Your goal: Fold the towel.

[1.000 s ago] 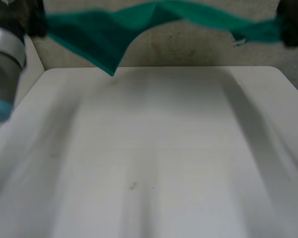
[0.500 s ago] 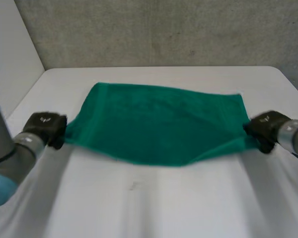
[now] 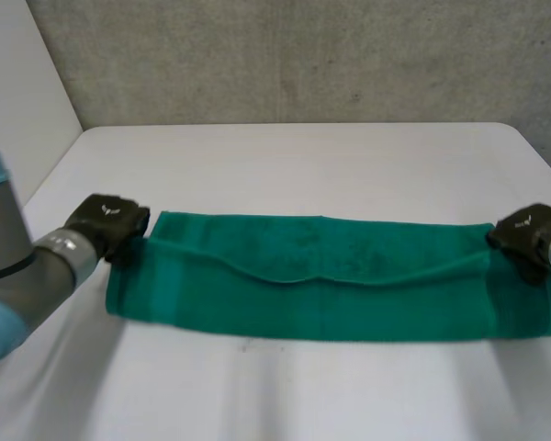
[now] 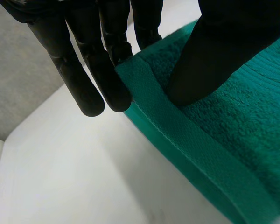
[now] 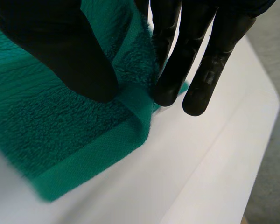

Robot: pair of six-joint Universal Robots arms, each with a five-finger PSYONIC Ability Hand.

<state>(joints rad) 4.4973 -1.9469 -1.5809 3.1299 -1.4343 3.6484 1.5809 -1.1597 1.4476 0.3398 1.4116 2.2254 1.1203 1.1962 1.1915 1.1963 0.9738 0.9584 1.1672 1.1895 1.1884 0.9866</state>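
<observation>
Fingers of left hand (image 3: 110, 220) and right hand (image 3: 531, 234) in pinch on corners of green towel (image 3: 349, 294)

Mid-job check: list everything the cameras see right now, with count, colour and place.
towel: one, green, lying folded over in a long strip across the table.
table: one, white, under the towel.
wall: one, grey, behind the table's far edge.
panel: one, white, beside the table on the left arm's side.
left arm: one, grey with a light-blue cap, reaching to the towel's left end.
left hand: one, black, pinching the towel's far corner at its left end between thumb and fingers.
right hand: one, black, pinching the far corner at the towel's right end the same way.
</observation>
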